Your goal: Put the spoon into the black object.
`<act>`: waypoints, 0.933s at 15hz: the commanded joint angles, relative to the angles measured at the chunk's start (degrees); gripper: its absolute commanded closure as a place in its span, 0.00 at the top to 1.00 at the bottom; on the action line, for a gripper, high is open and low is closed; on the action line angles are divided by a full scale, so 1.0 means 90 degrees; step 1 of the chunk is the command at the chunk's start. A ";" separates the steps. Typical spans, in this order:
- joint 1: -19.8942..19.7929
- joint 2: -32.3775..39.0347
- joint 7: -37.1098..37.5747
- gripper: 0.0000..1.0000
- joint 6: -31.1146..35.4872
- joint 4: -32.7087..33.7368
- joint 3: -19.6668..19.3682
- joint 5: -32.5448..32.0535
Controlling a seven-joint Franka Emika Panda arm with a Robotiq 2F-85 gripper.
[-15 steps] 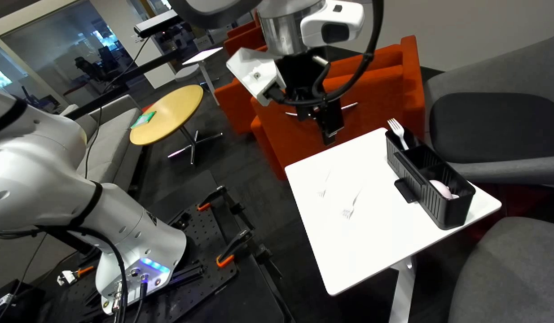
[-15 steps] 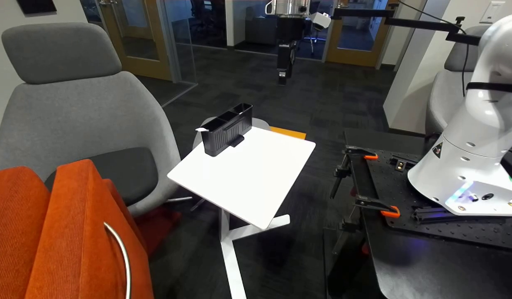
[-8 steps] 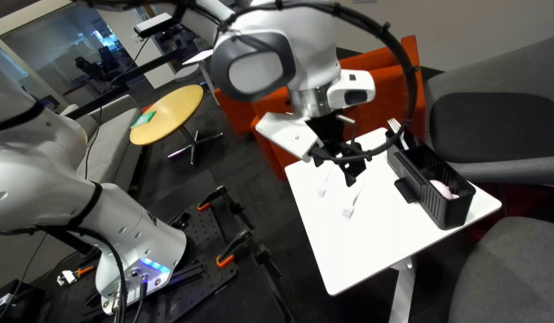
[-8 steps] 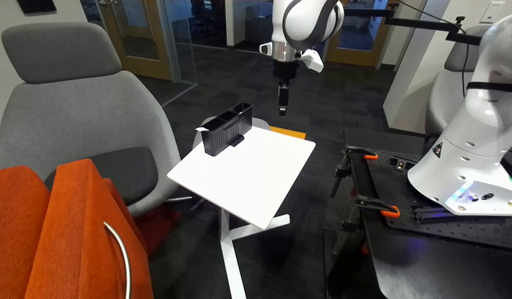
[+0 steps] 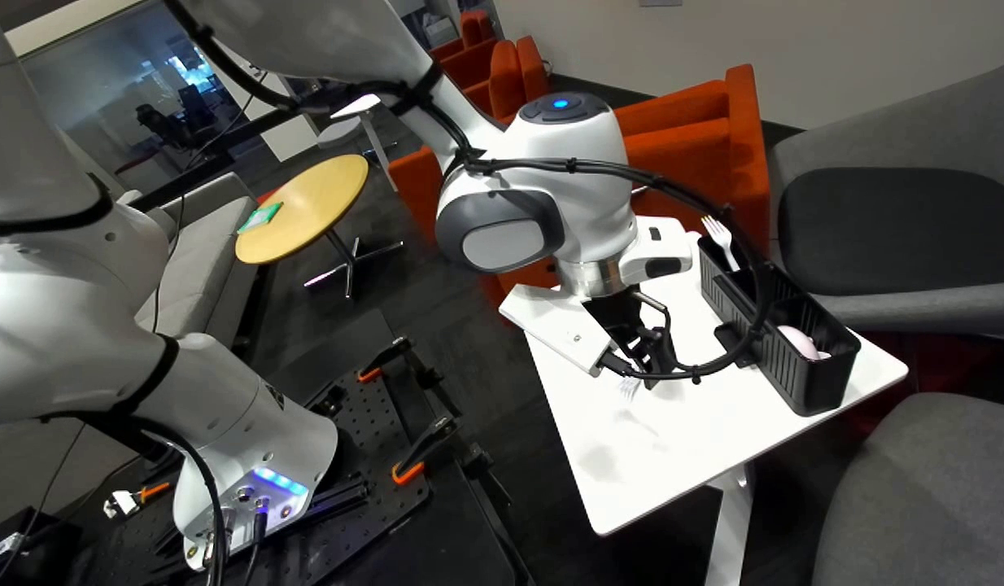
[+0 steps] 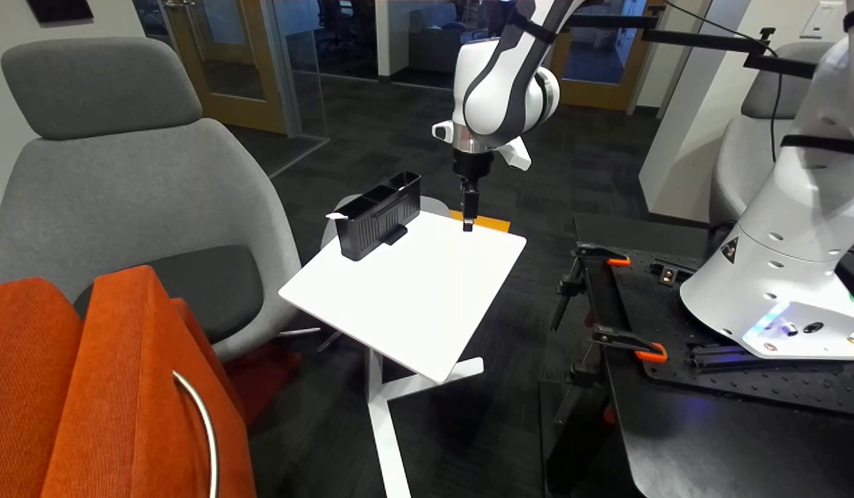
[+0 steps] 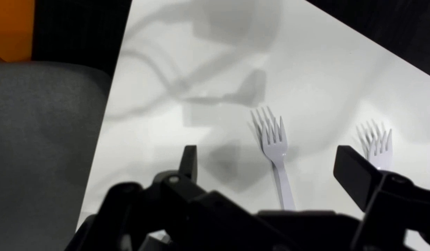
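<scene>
Two pale whitish forks lie on the white table; no spoon shows there. In the wrist view, one fork lies between and below the fingers, and the other fork is partly behind the right finger. The tines of a fork show beside the gripper in an exterior view. The black holder, also in an exterior view, stands along the table's edge. A white fork and a pale rounded piece, perhaps a spoon's bowl, sit in it. My gripper is open and empty above the table.
The white table is small, with edges close around the forks. A grey chair and an orange chair stand beside it. A black bench with clamps carries the robot base. A cable loops from the arm near the holder.
My gripper has come down from high above to low over the table and the forks. In an exterior view it also moved right. The forks and the holder have not visibly moved.
</scene>
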 commanded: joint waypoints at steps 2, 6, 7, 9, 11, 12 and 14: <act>-0.0175 -0.0072 0.0159 1.00 -0.0001 -0.0004 0.0159 -0.0209; -0.0246 0.0326 -0.0177 1.00 0.0470 0.0172 0.0336 -0.0636; -0.0301 0.0441 -0.0232 1.00 0.0628 0.0216 0.0422 -0.0721; -0.0518 0.0639 -0.0338 1.00 0.0703 0.0326 0.0704 -0.0803; -0.0491 0.0915 -0.0256 1.00 0.0864 0.0489 0.0685 -0.1053; -0.0509 0.1008 -0.0232 1.00 0.0900 0.0550 0.0696 -0.1142; -0.0557 0.1193 -0.0225 1.00 0.0990 0.0657 0.0727 -0.1323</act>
